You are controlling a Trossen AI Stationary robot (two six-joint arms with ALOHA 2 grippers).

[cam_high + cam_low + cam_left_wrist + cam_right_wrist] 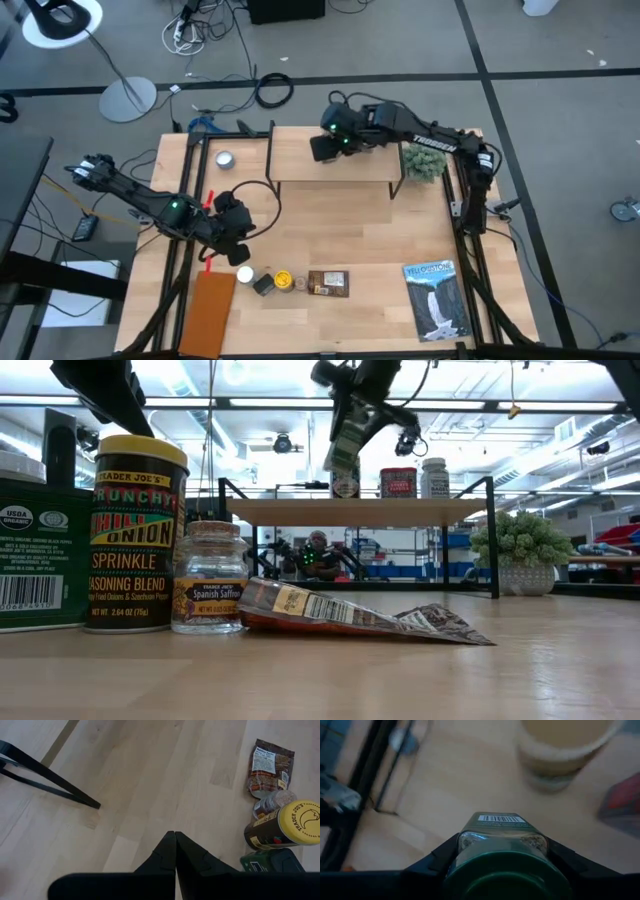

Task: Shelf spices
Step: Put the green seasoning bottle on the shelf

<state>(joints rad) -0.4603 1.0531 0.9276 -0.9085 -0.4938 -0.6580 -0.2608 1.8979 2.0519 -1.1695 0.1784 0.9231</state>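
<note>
Right gripper [327,146] clamps a green-capped glass spice jar [502,845] tilted just above the light wooden plank shelf [300,165]; left gripper [237,250] rests closed.

Bright overhead strip lights, blurred right-wrist background.

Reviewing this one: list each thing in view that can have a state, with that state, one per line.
Right pincer: shut on green-capped jar, held above the shelf.
Left pincer: shut, empty, over bare table.
Yellow-lidded jar: upright on table, lid on.
Saffron jar: upright, lid on.
Brown packet: lying flat on table.
Shelf: upright, three jars standing on it.
Book: closed, flat.
</note>
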